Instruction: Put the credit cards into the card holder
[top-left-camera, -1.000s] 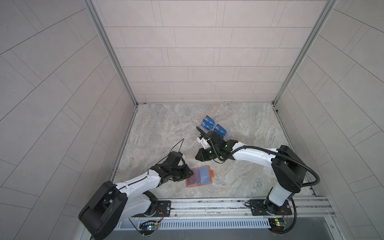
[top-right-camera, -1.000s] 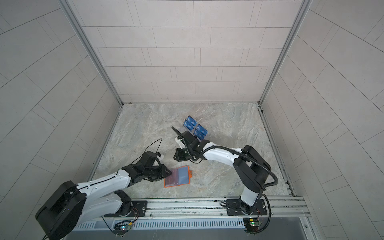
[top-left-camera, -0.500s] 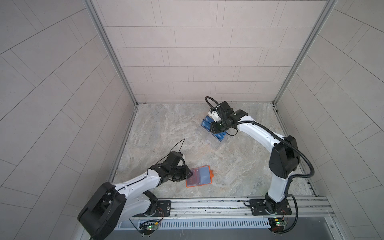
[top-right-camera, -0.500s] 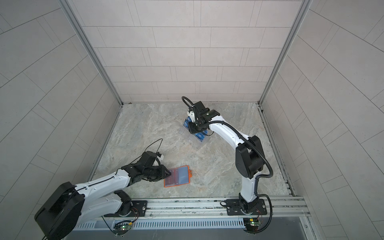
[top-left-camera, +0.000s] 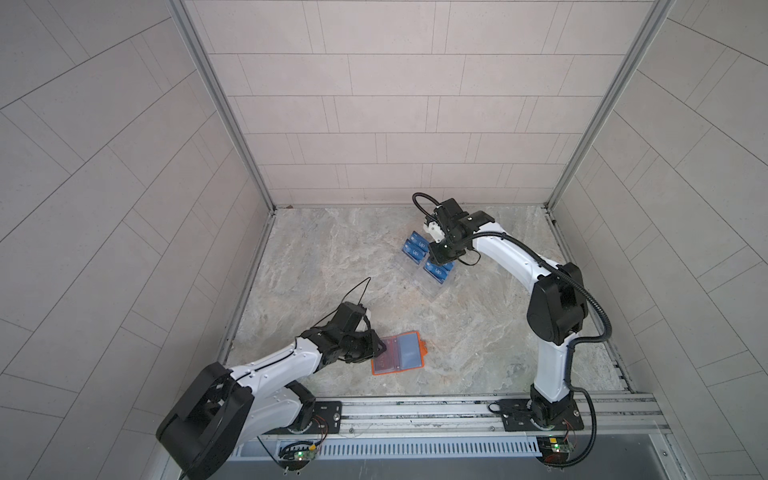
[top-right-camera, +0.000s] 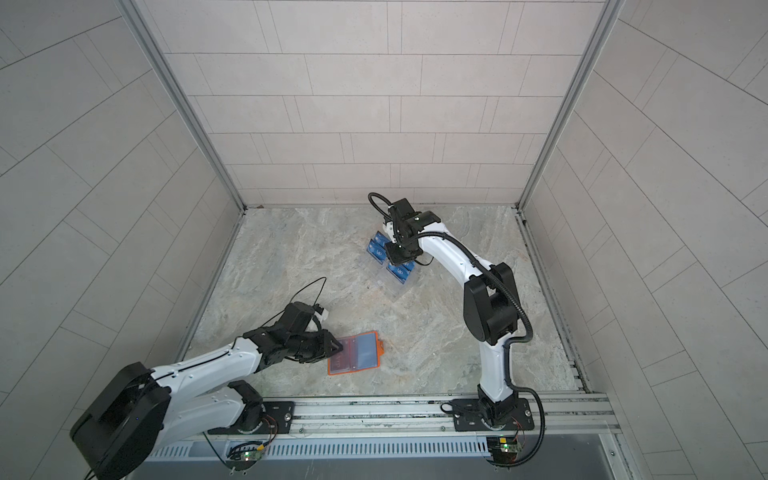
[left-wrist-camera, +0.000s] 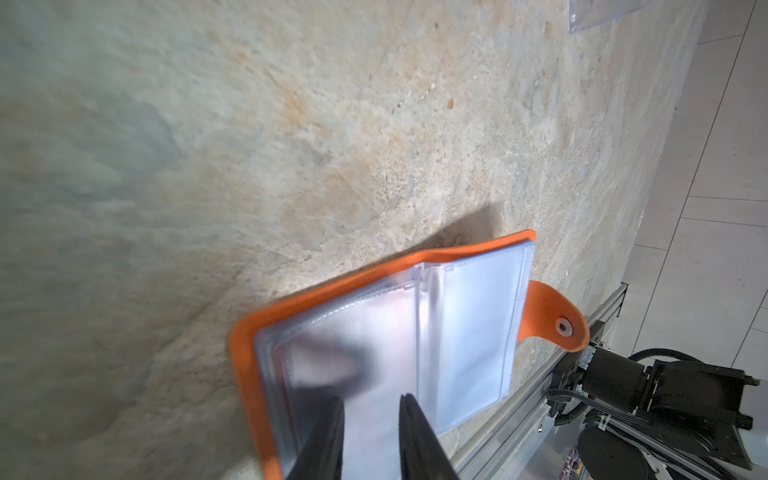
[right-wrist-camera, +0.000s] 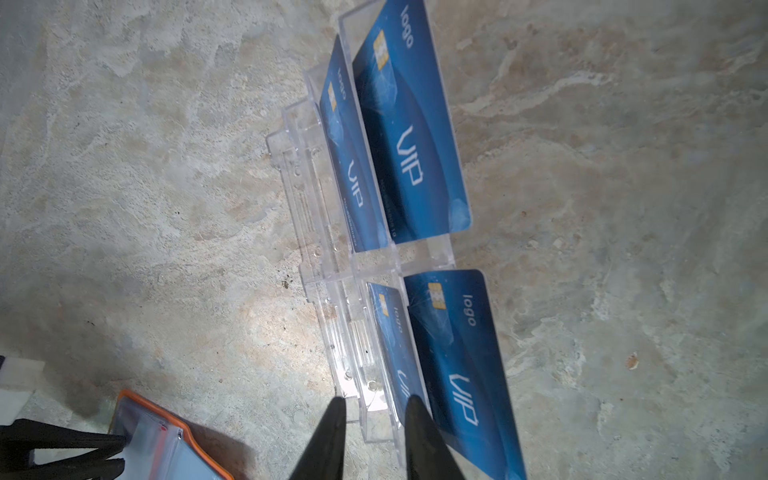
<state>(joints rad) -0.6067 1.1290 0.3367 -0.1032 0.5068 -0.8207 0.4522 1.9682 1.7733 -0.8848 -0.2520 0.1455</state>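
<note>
in a top view blue credit cards (top-left-camera: 417, 249) are stood at 1 o'clock from the card holder (top-left-camera: 409, 351), long axes 10-to-4; the right gripper (right-wrist-camera: 376, 401) is held above them, parted and empty; the left gripper (left-wrist-camera: 371, 399) is parted over the card holder

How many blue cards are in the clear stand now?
4 blue cards, all in the clear stand: two in each half, one behind the other. More could hide behind them.

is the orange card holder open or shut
Open. The card holder lies spread flat on the table, its clear sleeves facing up and the snap tab unfastened, sticking out at one side.
</note>
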